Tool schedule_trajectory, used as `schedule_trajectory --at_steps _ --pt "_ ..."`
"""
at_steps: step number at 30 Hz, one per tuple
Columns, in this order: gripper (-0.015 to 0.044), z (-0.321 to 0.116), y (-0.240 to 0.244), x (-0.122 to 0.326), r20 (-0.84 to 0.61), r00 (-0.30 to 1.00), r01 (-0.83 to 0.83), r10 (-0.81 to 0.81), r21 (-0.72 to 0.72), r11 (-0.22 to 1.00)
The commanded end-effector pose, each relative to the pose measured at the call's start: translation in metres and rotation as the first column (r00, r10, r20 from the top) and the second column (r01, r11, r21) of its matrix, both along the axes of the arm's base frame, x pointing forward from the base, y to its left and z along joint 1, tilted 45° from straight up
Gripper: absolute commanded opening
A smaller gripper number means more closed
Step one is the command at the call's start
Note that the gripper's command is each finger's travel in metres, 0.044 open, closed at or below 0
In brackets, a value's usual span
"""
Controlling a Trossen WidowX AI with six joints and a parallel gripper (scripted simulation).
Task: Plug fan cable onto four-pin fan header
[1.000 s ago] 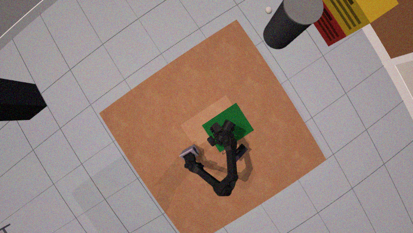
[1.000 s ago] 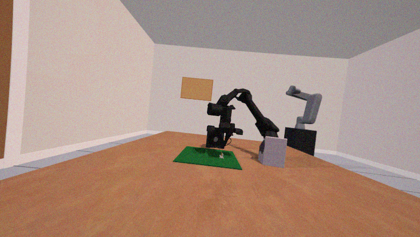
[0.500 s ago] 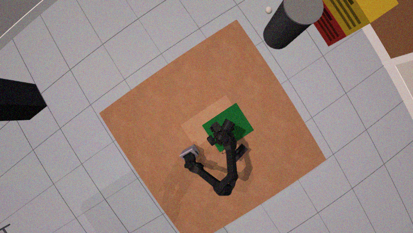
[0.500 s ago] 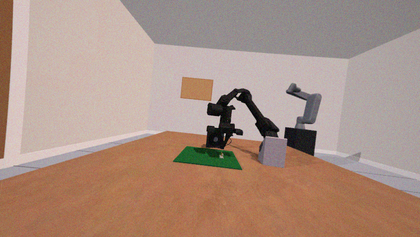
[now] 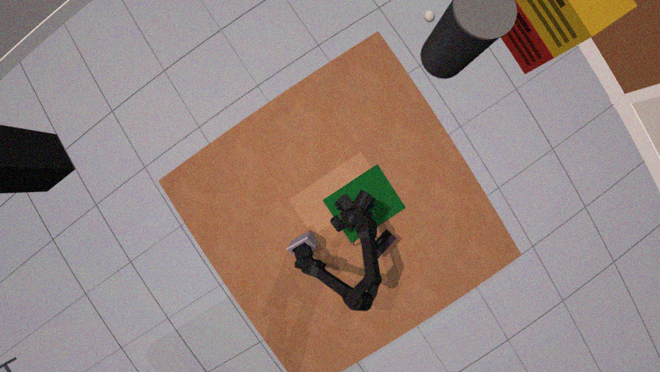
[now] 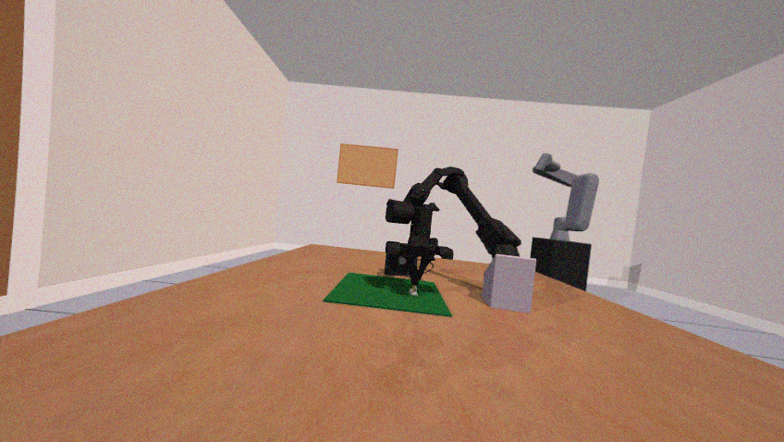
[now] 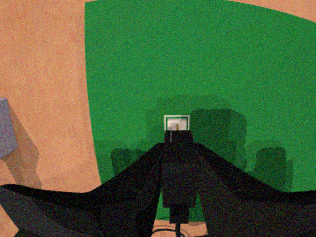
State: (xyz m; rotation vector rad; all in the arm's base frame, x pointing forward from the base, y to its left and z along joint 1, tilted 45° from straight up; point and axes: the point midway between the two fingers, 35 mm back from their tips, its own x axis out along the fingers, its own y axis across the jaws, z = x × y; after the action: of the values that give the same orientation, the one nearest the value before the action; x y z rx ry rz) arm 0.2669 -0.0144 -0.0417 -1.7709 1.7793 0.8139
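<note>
The green board [image 5: 378, 177] [image 6: 356, 293] [image 7: 130, 59] lies flat on the table. The white header [image 6: 413, 292] [image 7: 176, 121] stands on it; in the wrist view its far end and a yellowish pin show, while the rest is hidden under the plug. My gripper [image 6: 414, 282] [image 7: 178, 149] is shut on the dark plug [image 7: 180, 184], right over the header. The cable [image 7: 177, 230] runs off from the plug's rear. How deep the plug sits, or whether it touches the header, I cannot tell. In the top view the arm hides plug and header.
The black fan [image 5: 386, 242] [image 6: 392, 266] stands by the board's edge, near the arm. A pale grey block [image 5: 301, 242] [image 6: 513, 282] [image 7: 6, 129] stands beside the arm's base. A lighter rectangle [image 5: 323, 184] shows on the table [image 5: 277, 134] beside the board.
</note>
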Motion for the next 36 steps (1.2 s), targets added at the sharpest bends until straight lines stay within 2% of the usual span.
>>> schedule_trajectory --at_steps 1,36 --pt "0.0000 0.0000 -0.0010 0.0004 -0.007 1.000 -0.009 0.009 -0.002 1.000" --pt "0.0000 -0.0028 -0.0046 0.0003 -0.012 1.000 -0.014 0.014 -0.002 1.000"
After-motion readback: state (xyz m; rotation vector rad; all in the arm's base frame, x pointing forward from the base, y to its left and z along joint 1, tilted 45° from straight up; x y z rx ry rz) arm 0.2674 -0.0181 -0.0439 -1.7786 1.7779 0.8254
